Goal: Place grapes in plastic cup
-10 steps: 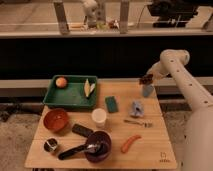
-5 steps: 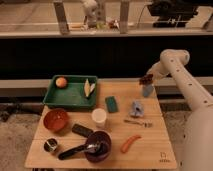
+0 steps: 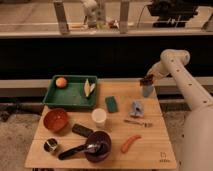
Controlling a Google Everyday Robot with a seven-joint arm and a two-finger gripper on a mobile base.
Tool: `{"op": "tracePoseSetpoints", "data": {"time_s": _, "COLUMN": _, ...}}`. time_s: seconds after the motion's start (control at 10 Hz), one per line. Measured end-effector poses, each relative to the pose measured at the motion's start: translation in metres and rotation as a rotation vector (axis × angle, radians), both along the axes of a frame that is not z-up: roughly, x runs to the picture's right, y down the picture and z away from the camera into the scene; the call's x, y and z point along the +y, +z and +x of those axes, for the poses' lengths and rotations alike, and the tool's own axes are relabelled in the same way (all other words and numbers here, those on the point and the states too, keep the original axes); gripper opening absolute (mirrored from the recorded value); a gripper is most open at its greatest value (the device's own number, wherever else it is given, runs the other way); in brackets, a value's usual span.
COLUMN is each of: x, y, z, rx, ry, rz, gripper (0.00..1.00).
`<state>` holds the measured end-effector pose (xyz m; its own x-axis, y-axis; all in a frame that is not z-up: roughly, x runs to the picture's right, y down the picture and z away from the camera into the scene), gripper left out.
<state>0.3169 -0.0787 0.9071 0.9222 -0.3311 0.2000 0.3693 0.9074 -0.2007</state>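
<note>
The light-blue plastic cup (image 3: pixel 147 90) stands at the far right edge of the wooden table (image 3: pixel 150 150). My gripper (image 3: pixel 147 80) hangs directly above its mouth, on the white arm reaching in from the right. A dark bunch at the gripper looks like the grapes (image 3: pixel 146 79), just over the cup's rim. The taller white cup (image 3: pixel 99 119) stands mid-table.
A green tray (image 3: pixel 72 95) with an orange and a banana is at the back left. A green sponge (image 3: pixel 111 104), crumpled blue-grey cloth (image 3: pixel 136 107), fork (image 3: pixel 138 123), carrot (image 3: pixel 130 143), red bowl (image 3: pixel 55 120), purple bowl with ladle (image 3: pixel 98 146) and small tin (image 3: pixel 51 145) lie around.
</note>
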Motion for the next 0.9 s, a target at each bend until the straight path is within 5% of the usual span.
{"op": "tracePoseSetpoints", "data": {"time_s": 0.9, "x": 0.0012, "y": -0.002, "z": 0.0002, "rx": -0.036, "ry": -0.016, "rz": 0.004, "gripper": 0.8}}
